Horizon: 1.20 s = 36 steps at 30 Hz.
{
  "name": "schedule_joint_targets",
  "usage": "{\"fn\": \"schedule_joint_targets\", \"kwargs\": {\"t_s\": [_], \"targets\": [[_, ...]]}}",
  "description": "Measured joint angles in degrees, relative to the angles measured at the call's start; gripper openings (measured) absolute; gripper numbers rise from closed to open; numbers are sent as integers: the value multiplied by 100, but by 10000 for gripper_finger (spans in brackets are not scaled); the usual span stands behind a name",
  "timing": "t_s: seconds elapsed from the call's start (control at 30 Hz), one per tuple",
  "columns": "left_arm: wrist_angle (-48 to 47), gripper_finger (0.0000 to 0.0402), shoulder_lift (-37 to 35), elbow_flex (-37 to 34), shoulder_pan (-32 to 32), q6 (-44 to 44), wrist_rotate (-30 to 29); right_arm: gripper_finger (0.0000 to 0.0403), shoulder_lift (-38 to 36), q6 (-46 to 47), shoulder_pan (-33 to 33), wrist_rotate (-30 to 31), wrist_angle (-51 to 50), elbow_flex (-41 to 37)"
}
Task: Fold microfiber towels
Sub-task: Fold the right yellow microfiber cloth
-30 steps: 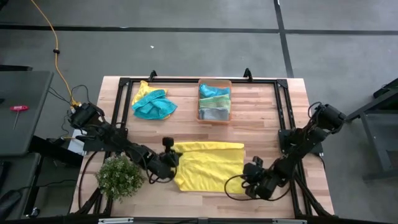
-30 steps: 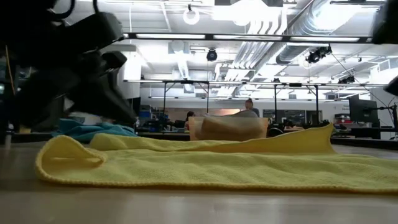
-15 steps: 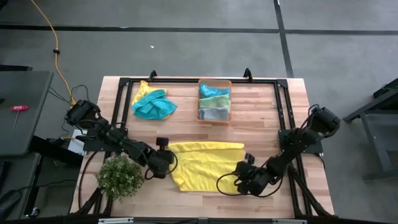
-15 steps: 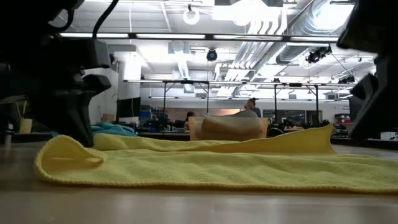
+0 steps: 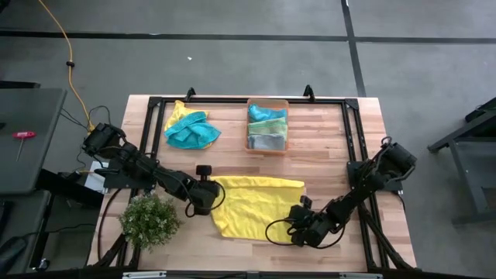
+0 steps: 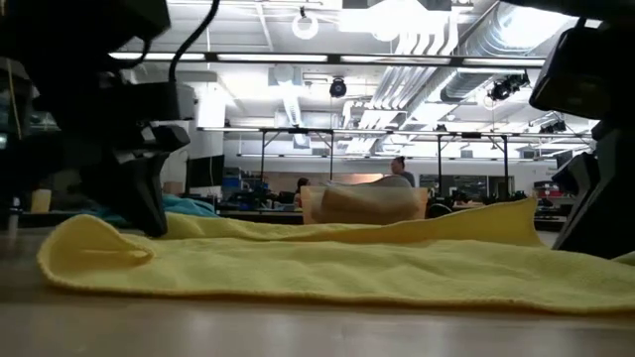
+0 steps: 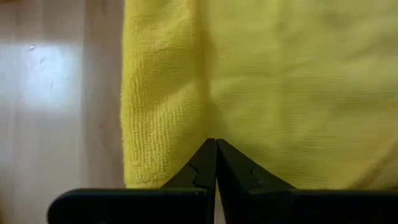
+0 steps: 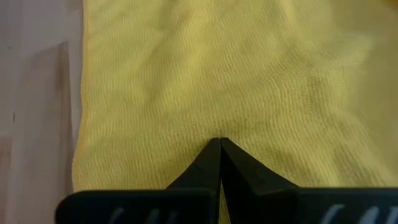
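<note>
One plant [image 5: 149, 220] stood at the table's [image 5: 325, 159] 8 o'clock corner. The left gripper [image 5: 208, 195] was shut and empty at the left edge of one flat yellow towel [image 5: 256, 205], at 6 o'clock from table centre. A teal and yellow towel heap [image 5: 191, 129] lay at 11 o'clock. One bin [image 5: 267, 126] at 12 o'clock held folded towels. The right gripper [image 5: 297, 229] was shut and empty on the yellow towel's right part. Only the low view showed the workshop and a person [image 6: 401, 171] beyond the wooden table.

yellow towel [image 7: 280, 87]: nubby matt cloth | table [image 7: 56, 112]: smooth wood, slight sheen
</note>
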Motion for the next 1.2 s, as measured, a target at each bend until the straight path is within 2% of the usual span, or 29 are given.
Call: {"fn": "schedule_joint_targets", "kwargs": {"t_s": [0.27,0.53,0.73,0.87,0.97,1.1,1.2], "targets": [[-95,0,2,0,434,350,-531,0,9,94,130,-100,-17,-4],[-32,0,2,0,1046,1020,-2118,0,12,136,226,-148,-30,-4],[304,0,-157,0,1468,1460,-2643,0,19,105,226,-142,-38,-9],[574,0,-641,7,1206,1387,-2369,0,19,52,226,-138,-40,-11],[1048,0,-974,-18,847,1310,-1706,0,-60,-182,226,-129,-60,-14],[2789,0,-1063,-532,300,1399,-651,0,-379,-544,236,-225,-252,-53],[4026,0,-876,-947,59,1301,-351,0,-692,-662,232,-91,-365,-49]]}}
